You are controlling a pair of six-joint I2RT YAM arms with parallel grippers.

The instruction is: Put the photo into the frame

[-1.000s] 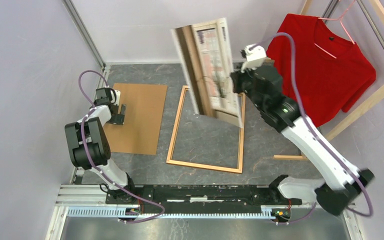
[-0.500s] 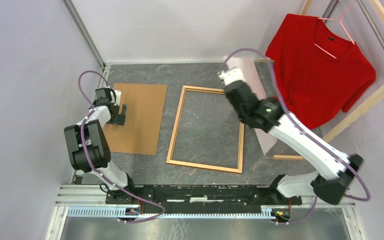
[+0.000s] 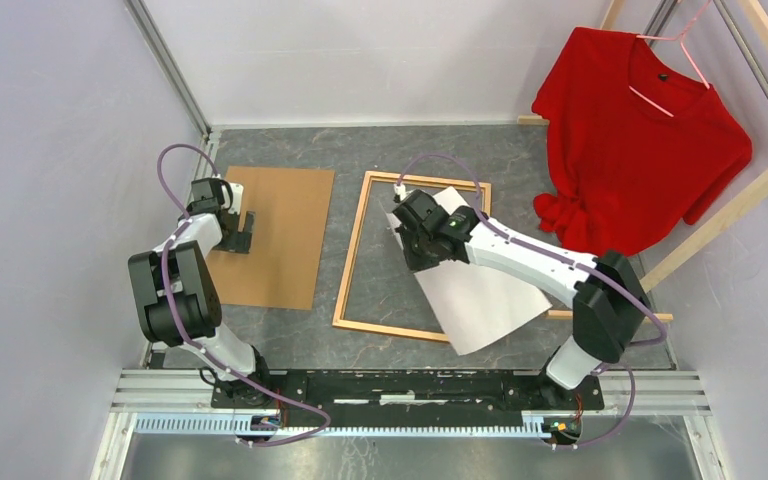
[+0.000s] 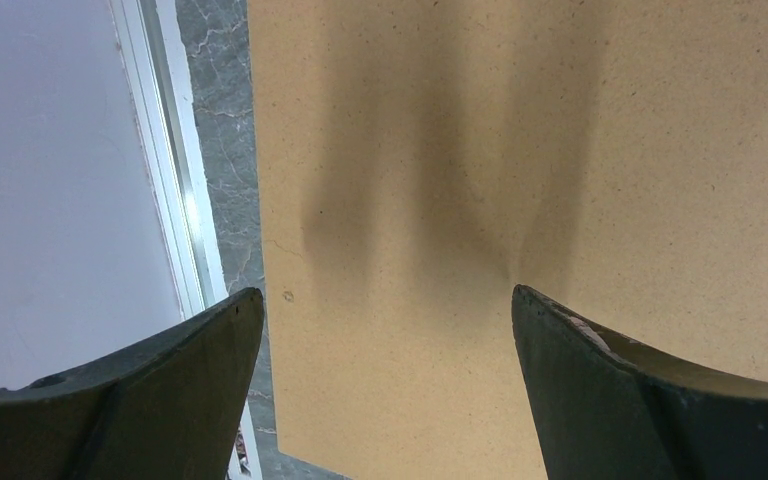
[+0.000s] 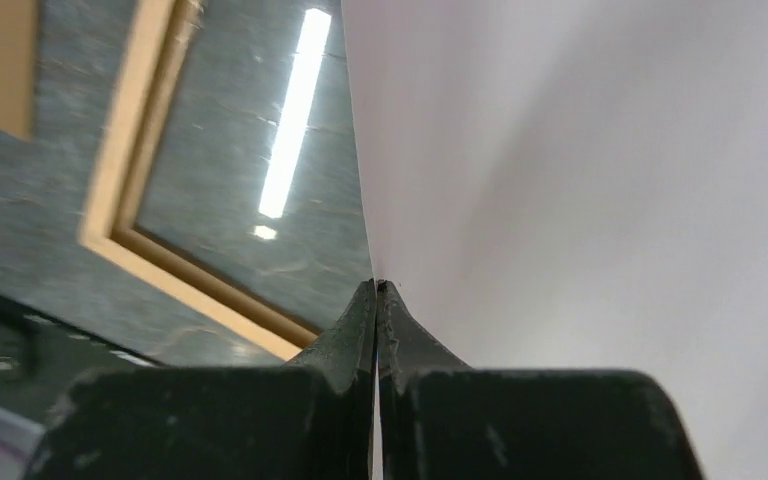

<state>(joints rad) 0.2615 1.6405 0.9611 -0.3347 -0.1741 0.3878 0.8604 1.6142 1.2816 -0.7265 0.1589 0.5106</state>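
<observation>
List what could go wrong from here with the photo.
1. The photo lies skewed, overhanging the right and near rails of the frame, so it may settle on them rather than inside.
2. The right gripper pinches only one edge; dragging could crease the sheet or lose it.

We get bright, flat light from above in the overhead view. There are hardly any shadows on the table (image 3: 410, 150), everything's sharp, and the red shirt (image 3: 640, 140) at 1 o'clock looks really saturated. In the left wrist view, the left gripper (image 4: 387, 295) throws two soft dark bands up the brown board (image 4: 660, 120) towards 12 o'clock, and its fingers (image 4: 150, 390) go near-black with little detail. In the right wrist view we've got a long white glare streak on the table at 11 o'clock. The photo (image 5: 610, 180) is a washed-out blank from 1 to 4 o'clock, the frame (image 5: 125, 140) looks soft, and the right gripper (image 5: 377, 285) is dark and murky.
</observation>
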